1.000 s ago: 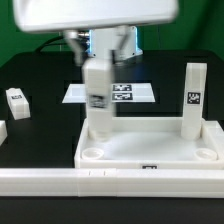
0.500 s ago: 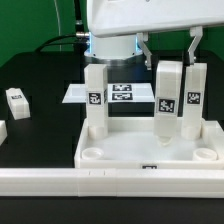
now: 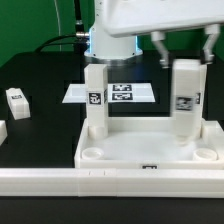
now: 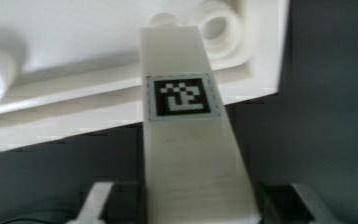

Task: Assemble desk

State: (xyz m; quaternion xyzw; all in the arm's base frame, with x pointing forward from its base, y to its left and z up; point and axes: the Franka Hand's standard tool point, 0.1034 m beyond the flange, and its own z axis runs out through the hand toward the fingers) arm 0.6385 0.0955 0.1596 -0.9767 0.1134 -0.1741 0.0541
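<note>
The white tray-like desk tabletop (image 3: 150, 150) lies in front, with round sockets in its corners. One white tagged leg (image 3: 95, 100) stands upright in the back socket on the exterior view's left. My gripper (image 3: 185, 50) is shut on a second tagged leg (image 3: 185, 98), held upright with its lower end near the tabletop's front corner on the exterior view's right. In the wrist view this leg (image 4: 186, 130) runs out from between the fingers (image 4: 105, 200) toward a corner socket (image 4: 220, 25) of the tabletop (image 4: 87, 110). Whether it sits in a socket is hidden.
The marker board (image 3: 125, 93) lies flat behind the tabletop. A small white block with dark marks (image 3: 17, 100) rests on the black table at the exterior view's left, and another white piece (image 3: 2, 131) shows at that edge.
The gripper has carried the held leg from the exterior view's left, past the middle of the tabletop, toward its front right corner. The standing left leg has not moved.
</note>
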